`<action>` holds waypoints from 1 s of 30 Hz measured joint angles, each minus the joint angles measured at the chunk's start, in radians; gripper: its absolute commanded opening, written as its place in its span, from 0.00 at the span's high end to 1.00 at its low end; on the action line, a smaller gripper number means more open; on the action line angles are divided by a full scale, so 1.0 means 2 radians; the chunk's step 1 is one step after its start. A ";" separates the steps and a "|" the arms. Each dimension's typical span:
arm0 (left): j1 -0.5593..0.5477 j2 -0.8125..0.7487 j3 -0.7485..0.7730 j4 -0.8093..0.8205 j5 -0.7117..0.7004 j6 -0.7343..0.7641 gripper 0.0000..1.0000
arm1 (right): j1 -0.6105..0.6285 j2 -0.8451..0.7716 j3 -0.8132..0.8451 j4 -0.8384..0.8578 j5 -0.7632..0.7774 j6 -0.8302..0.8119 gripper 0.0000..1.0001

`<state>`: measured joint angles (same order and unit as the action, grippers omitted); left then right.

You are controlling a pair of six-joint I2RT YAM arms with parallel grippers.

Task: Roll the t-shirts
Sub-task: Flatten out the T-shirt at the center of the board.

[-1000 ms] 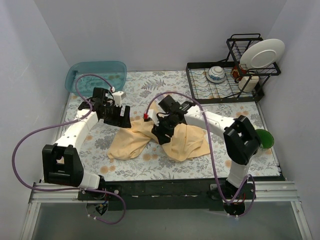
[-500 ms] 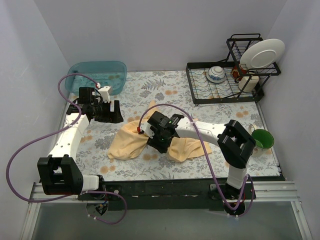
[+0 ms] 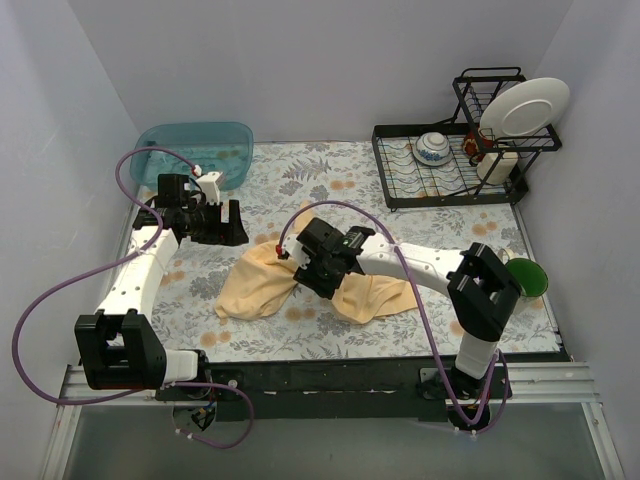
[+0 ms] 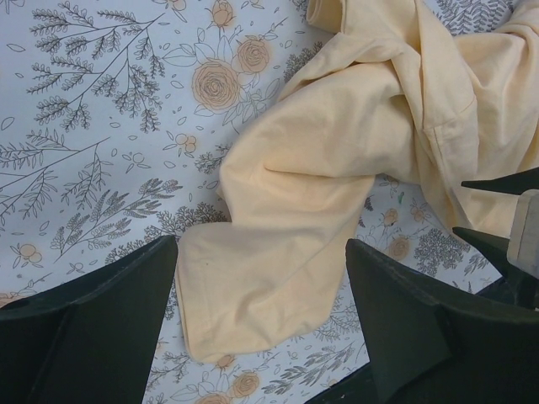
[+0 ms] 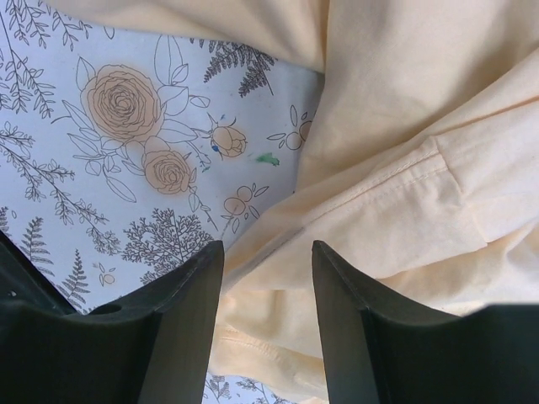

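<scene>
One pale yellow t-shirt (image 3: 262,285) lies crumpled in a heap on the floral tabletop (image 3: 300,180), spreading from left of centre to the right (image 3: 380,297). My left gripper (image 3: 233,228) is open and empty, held above the table just up and left of the heap. In the left wrist view the shirt (image 4: 328,177) fills the middle, with one folded corner showing between my open fingers (image 4: 261,246). My right gripper (image 3: 308,272) is open, low over the middle of the heap. In the right wrist view a stitched hem of the shirt (image 5: 396,194) runs between its fingers (image 5: 265,248).
A teal plastic tub (image 3: 195,150) stands at the back left. A black dish rack (image 3: 450,175) at the back right holds a white plate (image 3: 525,105) and a bowl (image 3: 433,148). A green cup (image 3: 528,275) sits by the right edge.
My left gripper drew back left off the shirt, then held still. My right gripper barely moved, sinking slightly over the heap's middle; the shirt stayed about the same.
</scene>
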<state>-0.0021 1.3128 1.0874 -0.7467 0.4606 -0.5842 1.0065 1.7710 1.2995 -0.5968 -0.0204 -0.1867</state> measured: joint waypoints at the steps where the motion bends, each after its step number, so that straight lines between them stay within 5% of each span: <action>1: 0.000 0.000 0.000 0.000 0.000 0.000 0.19 | 0.000 0.000 0.000 0.001 0.000 0.000 0.46; 8: 0.000 0.000 0.000 0.000 0.001 0.000 0.19 | 0.000 0.001 -0.014 0.006 0.020 0.002 0.50; 11: 0.000 0.000 0.000 0.000 0.000 0.000 0.19 | 0.000 0.005 -0.021 0.006 0.024 0.003 0.60; 13: 0.000 0.000 0.000 0.000 0.000 0.000 0.19 | 0.000 0.008 -0.023 0.009 0.028 0.004 0.77; 14: 0.000 0.000 0.000 0.000 0.001 0.000 0.19 | -0.001 0.010 -0.024 0.008 0.035 0.005 0.94; 15: 0.000 0.000 0.000 0.000 0.001 0.000 0.19 | -0.001 0.010 -0.024 0.008 0.035 0.004 0.99; 24: 0.000 0.023 0.000 0.002 0.014 0.000 0.20 | -0.060 -0.042 -0.017 -0.070 0.021 -0.110 0.99; 30: 0.000 0.067 0.022 0.003 0.022 0.000 0.20 | -0.073 -0.262 -0.112 -0.168 -0.039 -0.372 0.99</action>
<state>-0.0021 1.4471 1.1305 -0.7410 0.5053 -0.5838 0.8600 1.2465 1.0763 -0.9329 -0.0978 -0.9314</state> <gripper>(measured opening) 0.805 0.029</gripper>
